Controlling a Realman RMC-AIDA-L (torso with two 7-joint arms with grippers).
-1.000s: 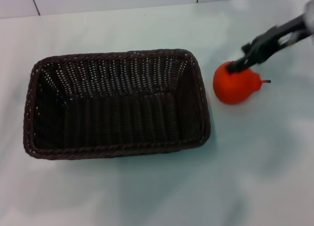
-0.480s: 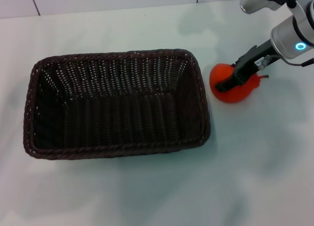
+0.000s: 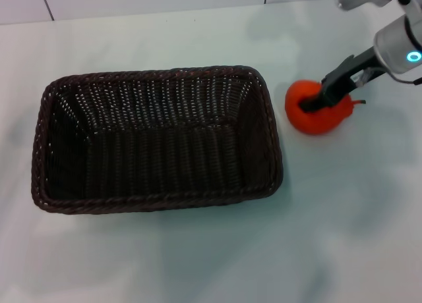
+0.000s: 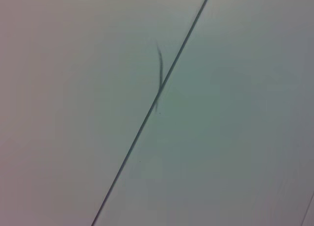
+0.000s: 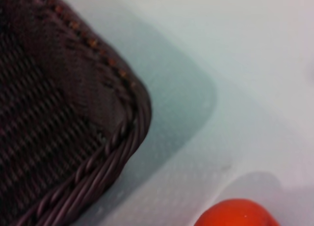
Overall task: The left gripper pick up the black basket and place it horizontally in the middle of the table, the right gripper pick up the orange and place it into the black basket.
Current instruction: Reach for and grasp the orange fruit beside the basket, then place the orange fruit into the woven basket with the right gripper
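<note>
Head view: right gripper (image 3: 315,104) clamped on orange (image 3: 316,115) beside basket (image 3: 157,139); right wrist shows only basket corner, orange top; left gripper unseen

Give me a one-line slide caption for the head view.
Right gripper closing around the orange beside the empty black basket on the table.

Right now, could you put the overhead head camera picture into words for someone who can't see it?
The right gripper, a black claw, reaches in from the upper right and sits on an orange resting on the table. To the orange's left, apart from it, lies a large black basket, holding nothing. No left arm shows in this view.
</note>
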